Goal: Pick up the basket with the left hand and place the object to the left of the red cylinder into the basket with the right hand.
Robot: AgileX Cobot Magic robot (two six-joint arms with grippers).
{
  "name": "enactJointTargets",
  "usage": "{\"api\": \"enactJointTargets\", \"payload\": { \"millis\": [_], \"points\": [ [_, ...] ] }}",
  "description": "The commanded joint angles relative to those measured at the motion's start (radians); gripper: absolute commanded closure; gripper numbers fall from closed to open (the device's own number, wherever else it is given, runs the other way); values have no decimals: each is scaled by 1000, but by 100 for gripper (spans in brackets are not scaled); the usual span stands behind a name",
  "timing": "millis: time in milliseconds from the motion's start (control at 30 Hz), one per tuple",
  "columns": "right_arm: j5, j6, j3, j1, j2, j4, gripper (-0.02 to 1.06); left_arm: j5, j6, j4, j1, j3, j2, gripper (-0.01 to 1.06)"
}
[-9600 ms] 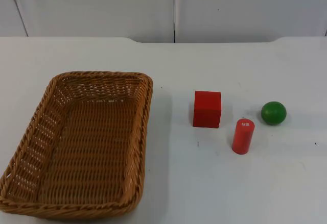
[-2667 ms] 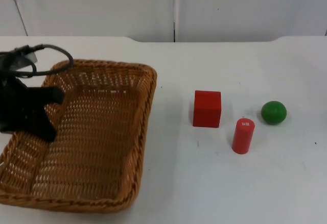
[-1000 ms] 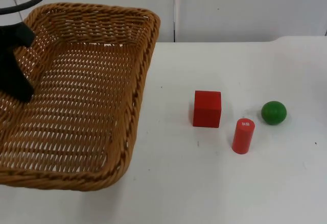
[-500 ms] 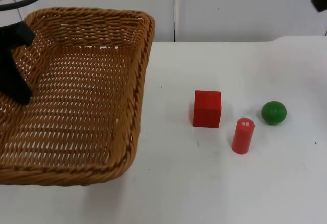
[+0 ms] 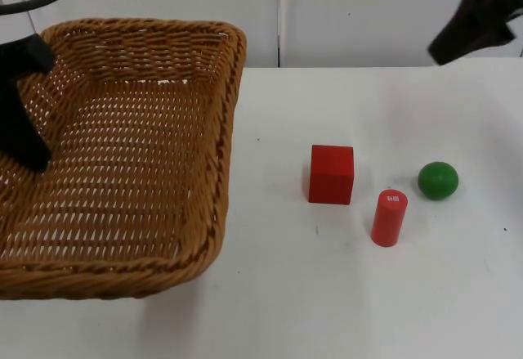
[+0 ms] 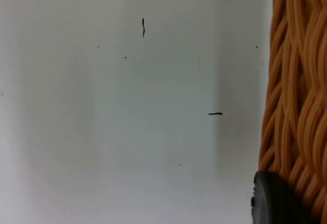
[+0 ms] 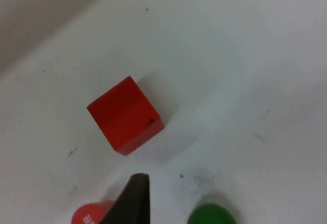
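Observation:
The brown wicker basket (image 5: 222,154) hangs lifted and tilted above the table's left side. My left gripper (image 5: 31,153) is shut on its left rim; in the left wrist view the woven rim (image 6: 299,81) runs beside a black fingertip (image 6: 276,199). The red cube (image 5: 332,174) stands left of the upright red cylinder (image 5: 389,217), with a green ball (image 5: 437,180) to the cylinder's right. My right gripper (image 5: 445,48) hovers open at the far right, high over the table edge. Its wrist view looks down on the cube (image 7: 125,115), the cylinder (image 7: 92,215) and the ball (image 7: 210,216).
The grey partition wall (image 5: 351,15) closes the table at the back. Bare white table top (image 5: 327,293) lies in front of the three objects and between them and the basket.
The right arm has come into the top view from the upper right corner, reaching down and left. The held basket has shifted only slightly.

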Motion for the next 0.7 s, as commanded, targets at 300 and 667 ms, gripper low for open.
{"api": "enactJointTargets", "payload": {
  "millis": [300, 667],
  "points": [
    [22, -56, -172, 123, 194, 4, 5, 13, -14, -14, 0, -3, -13, 105],
    [-45, -163, -186, 206, 309, -1, 5, 13, -29, -14, 0, -2, -13, 105]
  ]
}}
